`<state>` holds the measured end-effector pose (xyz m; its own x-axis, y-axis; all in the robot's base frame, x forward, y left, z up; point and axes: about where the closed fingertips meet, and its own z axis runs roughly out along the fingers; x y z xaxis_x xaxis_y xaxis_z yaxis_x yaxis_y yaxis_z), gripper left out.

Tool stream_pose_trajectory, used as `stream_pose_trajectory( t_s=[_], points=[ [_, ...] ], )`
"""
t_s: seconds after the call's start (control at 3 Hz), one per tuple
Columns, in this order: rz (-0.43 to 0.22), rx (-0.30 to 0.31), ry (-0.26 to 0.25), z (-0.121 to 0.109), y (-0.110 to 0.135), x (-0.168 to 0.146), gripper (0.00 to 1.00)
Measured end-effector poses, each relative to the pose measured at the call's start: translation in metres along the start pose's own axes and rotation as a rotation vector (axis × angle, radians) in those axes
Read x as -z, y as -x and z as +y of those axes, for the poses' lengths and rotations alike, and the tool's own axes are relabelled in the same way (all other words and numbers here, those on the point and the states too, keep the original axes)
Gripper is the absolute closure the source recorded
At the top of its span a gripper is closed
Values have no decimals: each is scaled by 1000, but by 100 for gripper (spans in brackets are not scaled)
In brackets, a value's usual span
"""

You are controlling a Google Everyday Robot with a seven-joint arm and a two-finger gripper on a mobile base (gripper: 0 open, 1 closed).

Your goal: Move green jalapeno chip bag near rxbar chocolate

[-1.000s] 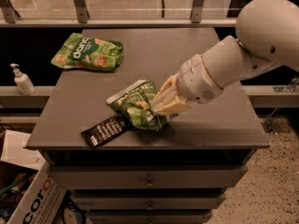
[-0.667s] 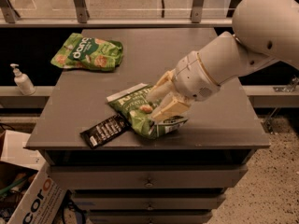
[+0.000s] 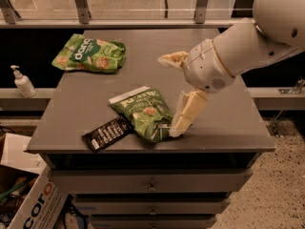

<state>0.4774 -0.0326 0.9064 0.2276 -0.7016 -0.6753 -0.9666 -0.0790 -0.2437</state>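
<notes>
With the green jalapeno chip bag lying flat near the table's front edge, just beside the rxbar chocolate (placement looks done), the gripper, spread wide and empty at the bag's right edge, should lift straight up without snagging the crinkly foil.

The larger light green bag at the back left of the counter carries big white lettering that reads roughly "dang". The cardboard box on the floor at lower left shows the letters "coro" along its side. The green jalapeno chip bag has pale lettering below its white top strip, but it cannot be made out. The rxbar chocolate bears white text lines too fine to read. The gripper carries no marking; its jaws stand spread wide at the bag's right edge.
</notes>
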Motion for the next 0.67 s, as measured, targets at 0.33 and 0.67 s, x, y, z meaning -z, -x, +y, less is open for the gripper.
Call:
stream_pose_trajectory(
  t_s=[0.33,0.67],
  points=[
    [-62,6,-96,-20,0,38,0],
    [-128,-20,-242,-42,-5,85,0]
  ],
)
